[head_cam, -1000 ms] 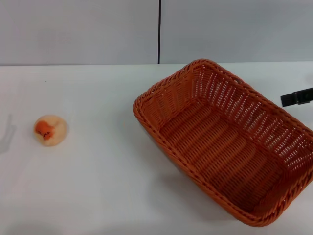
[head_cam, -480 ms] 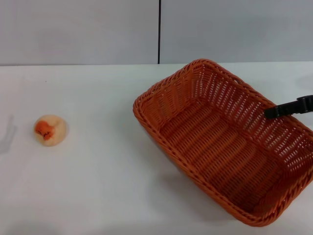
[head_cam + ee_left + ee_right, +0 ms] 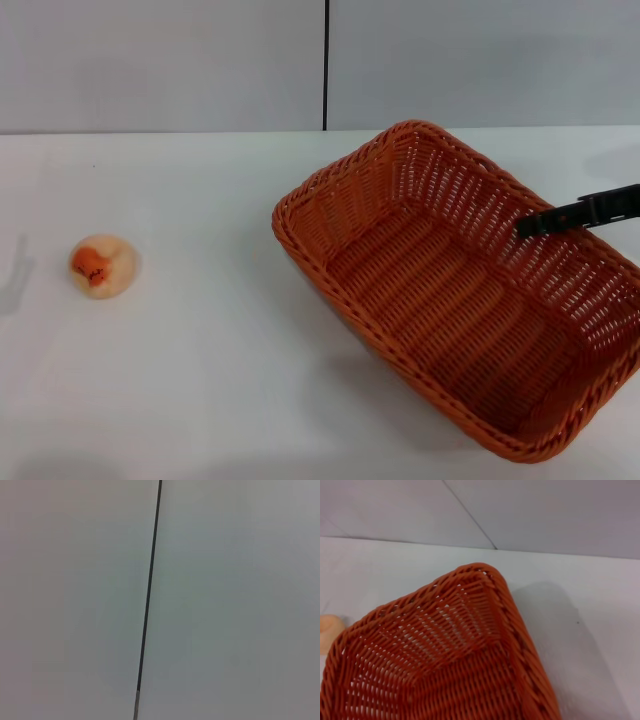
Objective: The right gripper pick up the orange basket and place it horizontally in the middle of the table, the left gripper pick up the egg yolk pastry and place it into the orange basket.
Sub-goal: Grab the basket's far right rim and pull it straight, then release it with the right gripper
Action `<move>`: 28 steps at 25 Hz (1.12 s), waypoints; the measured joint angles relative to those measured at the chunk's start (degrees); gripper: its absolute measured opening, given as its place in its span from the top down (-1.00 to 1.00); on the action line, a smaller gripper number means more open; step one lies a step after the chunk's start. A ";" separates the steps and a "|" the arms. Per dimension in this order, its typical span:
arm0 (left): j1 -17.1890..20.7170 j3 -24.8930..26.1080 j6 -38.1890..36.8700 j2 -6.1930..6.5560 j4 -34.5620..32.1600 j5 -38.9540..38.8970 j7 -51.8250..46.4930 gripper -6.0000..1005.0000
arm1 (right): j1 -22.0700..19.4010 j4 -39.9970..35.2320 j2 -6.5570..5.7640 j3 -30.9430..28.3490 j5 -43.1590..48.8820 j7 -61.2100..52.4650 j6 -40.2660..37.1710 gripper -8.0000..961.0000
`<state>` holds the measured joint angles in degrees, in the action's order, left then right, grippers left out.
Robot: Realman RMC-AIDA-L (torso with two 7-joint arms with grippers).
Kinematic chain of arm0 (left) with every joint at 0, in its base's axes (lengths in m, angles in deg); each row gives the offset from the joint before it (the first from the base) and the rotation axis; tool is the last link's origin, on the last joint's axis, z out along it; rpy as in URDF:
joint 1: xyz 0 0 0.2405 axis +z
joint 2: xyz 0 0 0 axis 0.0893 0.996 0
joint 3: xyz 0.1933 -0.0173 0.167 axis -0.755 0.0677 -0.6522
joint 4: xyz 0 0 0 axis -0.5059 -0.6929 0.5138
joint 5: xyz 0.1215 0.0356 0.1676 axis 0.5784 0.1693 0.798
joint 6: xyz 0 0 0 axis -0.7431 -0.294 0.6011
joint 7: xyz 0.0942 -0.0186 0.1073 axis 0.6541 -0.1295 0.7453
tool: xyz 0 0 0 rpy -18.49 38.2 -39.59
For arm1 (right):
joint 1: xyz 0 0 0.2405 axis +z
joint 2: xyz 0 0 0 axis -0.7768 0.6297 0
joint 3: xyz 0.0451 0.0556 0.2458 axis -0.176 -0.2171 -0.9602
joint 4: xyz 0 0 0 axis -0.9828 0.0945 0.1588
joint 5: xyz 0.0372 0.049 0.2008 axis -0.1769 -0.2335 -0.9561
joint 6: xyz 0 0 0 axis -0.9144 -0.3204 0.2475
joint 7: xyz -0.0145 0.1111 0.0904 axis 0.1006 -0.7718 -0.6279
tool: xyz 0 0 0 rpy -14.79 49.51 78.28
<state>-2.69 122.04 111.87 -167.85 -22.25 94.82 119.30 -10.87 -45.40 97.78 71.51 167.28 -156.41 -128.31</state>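
Observation:
The orange basket (image 3: 460, 290) lies diagonally on the right half of the white table (image 3: 200, 350), open side up and empty. Its rim corner also fills the right wrist view (image 3: 470, 630). The right gripper (image 3: 530, 226) reaches in from the right edge of the head view as a thin black bar, its tip over the basket's far right wall. The egg yolk pastry (image 3: 102, 266) sits alone at the far left of the table, and a sliver of it shows in the right wrist view (image 3: 329, 632). The left gripper is out of view; its wrist camera sees only a grey wall.
A grey panelled wall with a dark vertical seam (image 3: 325, 65) stands behind the table. Bare white tabletop lies between the pastry and the basket.
The right gripper has moved leftward from the right edge, over the basket's right wall and further above its inside. The basket and the pastry have not moved.

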 joint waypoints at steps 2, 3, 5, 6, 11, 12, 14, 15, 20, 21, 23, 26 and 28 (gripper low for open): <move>0.00 0.00 -0.01 0.00 -0.03 0.00 0.00 -0.63 | 0.27 0.71 0.00 0.07 0.02 0.28 0.31 -0.55; 0.00 0.00 -0.02 0.00 -0.02 0.00 0.00 -0.63 | 0.51 1.36 -0.04 0.20 0.06 0.48 0.55 -0.52; 0.00 0.00 -0.03 0.00 -0.02 0.00 0.00 -0.63 | 0.71 1.89 -0.09 0.45 0.13 0.65 0.96 -0.48; 0.00 0.00 -0.04 0.00 -0.01 0.00 0.00 -0.63 | 0.74 1.94 -0.10 0.57 0.16 0.66 1.21 -0.45; 0.00 0.00 -0.07 0.00 0.03 0.00 0.00 -0.63 | 0.83 1.76 -0.18 0.64 0.40 0.37 1.57 -0.34; 0.00 0.00 -0.07 0.00 0.03 0.00 0.00 -0.63 | 0.83 1.73 -0.20 0.64 0.41 0.37 1.59 -0.32; -0.01 0.00 -0.11 0.00 0.13 -0.04 0.00 -0.63 | 0.85 1.66 -0.23 0.64 0.41 0.37 1.64 -0.21; -0.04 0.00 -0.20 0.00 0.20 -0.09 0.00 -0.63 | 0.85 1.63 -0.24 0.64 0.41 0.40 1.66 -0.12; -0.22 0.00 -0.28 0.00 0.23 -0.15 0.00 -0.63 | 1.11 1.59 -0.14 0.68 0.38 1.08 2.19 0.42; -0.25 0.00 -0.28 0.00 0.23 -0.17 0.00 -0.63 | 1.20 1.59 -0.11 0.93 0.35 1.40 2.32 0.61; -0.26 0.00 -0.18 0.00 0.23 -0.19 0.00 -0.63 | 1.36 1.53 -0.05 1.95 0.21 2.36 2.40 0.63; -0.08 0.00 0.19 0.00 0.22 -0.19 0.00 -0.63 | 1.57 0.33 0.28 4.44 0.07 4.31 2.21 0.64; 0.27 0.00 0.64 0.00 0.23 -0.18 0.00 -0.63 | 1.65 -1.32 0.67 6.21 0.06 6.57 1.41 0.64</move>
<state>-2.42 122.04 112.51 -167.85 -22.02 94.64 119.30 -9.22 -46.72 98.45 77.71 167.34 -149.83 -126.90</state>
